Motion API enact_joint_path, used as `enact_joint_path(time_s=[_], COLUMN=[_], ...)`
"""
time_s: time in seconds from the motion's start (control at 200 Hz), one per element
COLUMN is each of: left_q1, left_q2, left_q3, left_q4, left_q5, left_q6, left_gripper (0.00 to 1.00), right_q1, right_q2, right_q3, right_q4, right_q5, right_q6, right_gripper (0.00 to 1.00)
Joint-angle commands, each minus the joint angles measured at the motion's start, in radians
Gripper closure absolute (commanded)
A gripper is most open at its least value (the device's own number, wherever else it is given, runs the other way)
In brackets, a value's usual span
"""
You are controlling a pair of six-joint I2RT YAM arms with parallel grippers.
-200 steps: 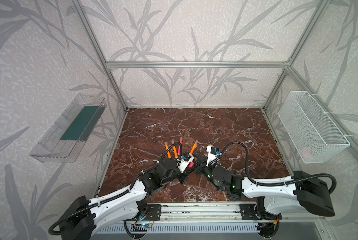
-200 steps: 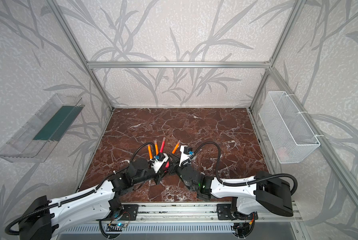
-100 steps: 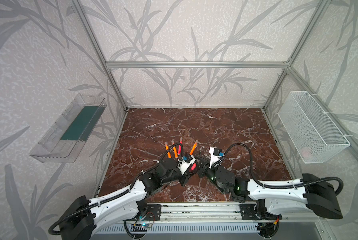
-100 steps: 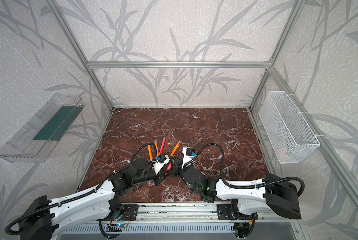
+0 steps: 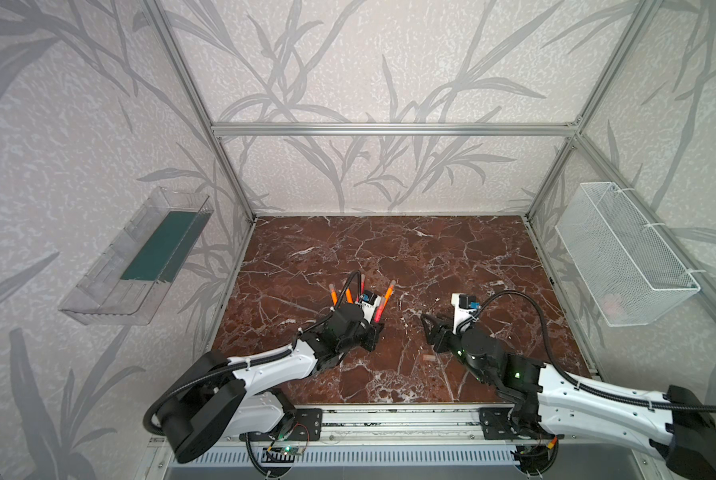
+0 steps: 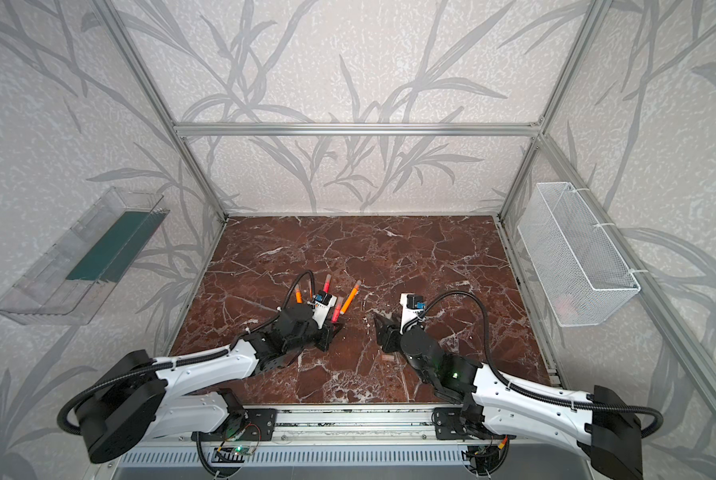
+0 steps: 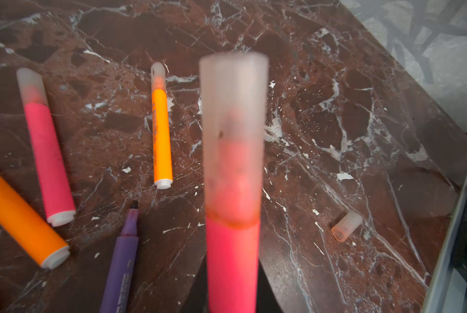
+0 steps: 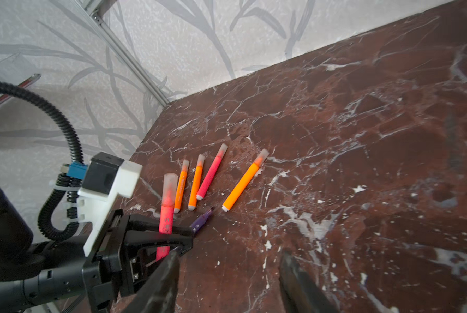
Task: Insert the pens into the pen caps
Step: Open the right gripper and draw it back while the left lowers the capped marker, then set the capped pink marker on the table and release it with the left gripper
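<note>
Brown marble-pattern tabletop (image 5: 431,257). Left gripper (image 8: 170,235) clamped on red-pink pen (image 7: 232,260), cap fully seated, left of centre. Right gripper (image 8: 227,273) jaws parted, empty. Next, likely: lay it beside four capped pens (image 8: 211,172), then push loose cap (image 7: 346,226) squarely onto uncapped purple pen (image 7: 124,260). Barrel print unreadable.

Soft, even light floods the cell in both top views, bright on the pale walls (image 5: 389,62), with only faint, diffuse shadows on the tabletop (image 5: 389,249). Frame posts (image 5: 188,83) splay outward toward the corners, wide-angle stretch. Left wrist view: the capped pink pen (image 7: 232,189) looms close and smeared, marble behind it crisp. Right wrist view: the right end effector (image 8: 229,253) shows its fingers (image 8: 159,281) dark and soft-edged, with a pale sheen, possibly glare, on the stone.
</note>
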Motion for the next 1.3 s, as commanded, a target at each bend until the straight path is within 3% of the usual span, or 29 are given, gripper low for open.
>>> enact_joint_path(time_s=[0.0,0.155,0.305,0.4,0.59,0.655,0.95,1.294], left_q1=[-0.002,-0.001,-0.002,-0.001,-0.001,-0.002,-0.001,-0.002], left_q2=[0.120,0.296,0.415,0.463,0.520,0.541,0.577,0.523], left_q3=[0.108,0.255,0.374,0.450,0.514,0.544,0.593,0.604], left_q4=[0.010,-0.047,-0.150,-0.258,-0.317,-0.356,-0.395,-0.421], left_q5=[-0.002,0.058,-0.003,-0.035,-0.101,-0.107,-0.107,-0.105], left_q6=[-0.017,-0.007,-0.007,0.001,0.013,0.014,0.031,0.046], left_gripper=[1.00,1.00,1.00,1.00,1.00,0.98,0.80,0.71], right_q1=[-0.077,-0.219,-0.313,-0.380,-0.527,-0.548,-0.566,-0.566], right_q2=[-0.076,-0.152,-0.181,-0.158,-0.044,-0.018,-0.054,-0.096], right_q3=[-0.009,-0.001,0.002,0.010,0.010,0.008,-0.037,-0.054], right_q4=[-0.157,-0.273,-0.320,-0.324,-0.292,-0.301,-0.248,-0.258], right_q5=[0.017,-0.026,-0.005,0.012,0.015,0.067,0.014,0.000], right_q6=[-0.040,-0.081,-0.171,-0.213,-0.254,-0.231,-0.241,-0.239], right_gripper=[0.38,0.33,0.30,0.27,0.27,0.27,0.27,0.25])
